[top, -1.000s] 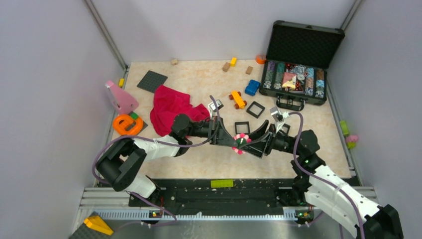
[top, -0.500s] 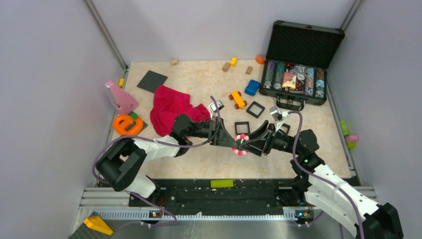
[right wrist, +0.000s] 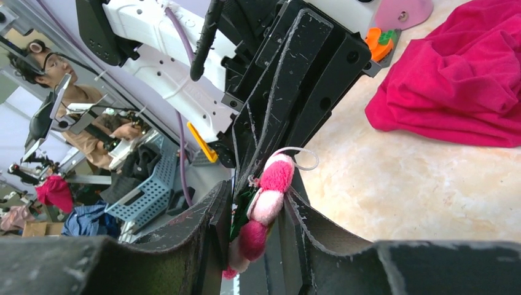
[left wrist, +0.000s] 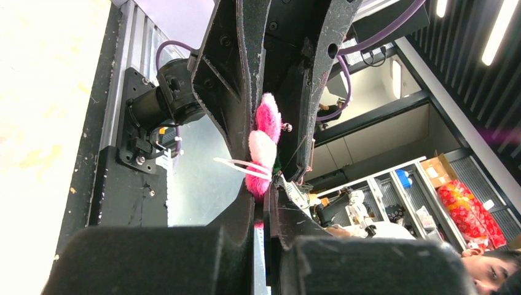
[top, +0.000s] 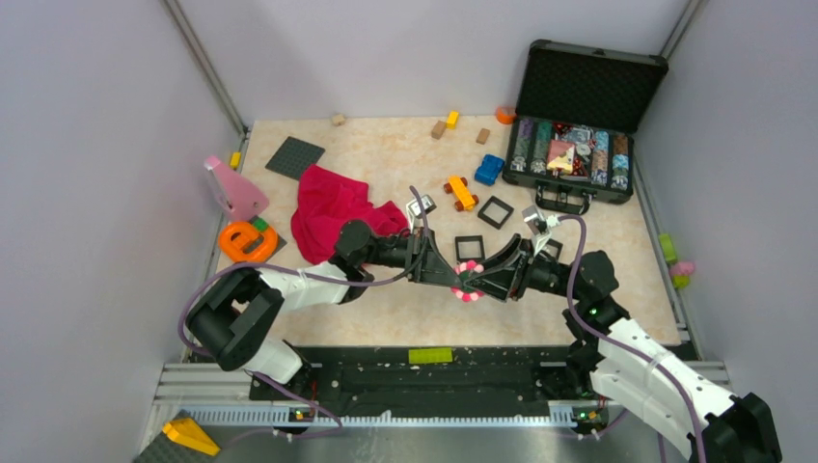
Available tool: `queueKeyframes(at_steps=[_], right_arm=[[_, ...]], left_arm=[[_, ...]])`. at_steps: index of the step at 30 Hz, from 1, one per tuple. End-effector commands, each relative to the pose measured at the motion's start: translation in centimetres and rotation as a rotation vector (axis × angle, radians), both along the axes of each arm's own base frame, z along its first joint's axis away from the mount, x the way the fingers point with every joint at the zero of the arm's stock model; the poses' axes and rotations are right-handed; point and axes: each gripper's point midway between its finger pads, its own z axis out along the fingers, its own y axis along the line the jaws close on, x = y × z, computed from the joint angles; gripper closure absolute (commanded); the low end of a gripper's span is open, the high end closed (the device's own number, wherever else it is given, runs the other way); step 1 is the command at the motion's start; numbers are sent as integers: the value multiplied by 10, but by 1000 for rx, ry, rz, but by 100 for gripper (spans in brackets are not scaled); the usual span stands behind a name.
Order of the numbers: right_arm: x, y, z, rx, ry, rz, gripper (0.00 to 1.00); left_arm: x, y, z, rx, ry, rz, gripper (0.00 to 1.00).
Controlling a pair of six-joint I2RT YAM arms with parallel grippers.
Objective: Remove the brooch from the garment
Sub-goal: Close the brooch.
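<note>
Left fingers (left wrist: 241,216) pinched tight on the brooch (top: 469,281) mid-air; right fingers (right wrist: 316,230) straddle it part-open, we can't tell if gripping. We judge a handover, garment (top: 333,207) well apart, far left.

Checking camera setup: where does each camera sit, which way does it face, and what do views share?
Top external: above and behind the arm bases, looking down on the table; both arms show, left gripper and right gripper meeting at the brooch.
Left wrist: looks along its own fingers past the brooch toward the near rail.
Right wrist: looks along its own fingers toward the left arm and garment.
Shared: all three show the brooch.
</note>
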Motion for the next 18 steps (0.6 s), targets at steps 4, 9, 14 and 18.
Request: queueKeyframes(at_steps=[4,9,14,18], right_arm=[[1,-2,11,22,-34,-15,68],[4,-3,10,23,-21,-34,68],[8,-4,7,19,-4,-60,68],[11,-5,6,15,8,-81,68]], left_arm=[[-1,-1,17,-34,-88,17,100],[3,-1,13,-2,-116,61,100],[6,-1,14,11,-130,89,100],[8,-1,13,18,-138,113,100]])
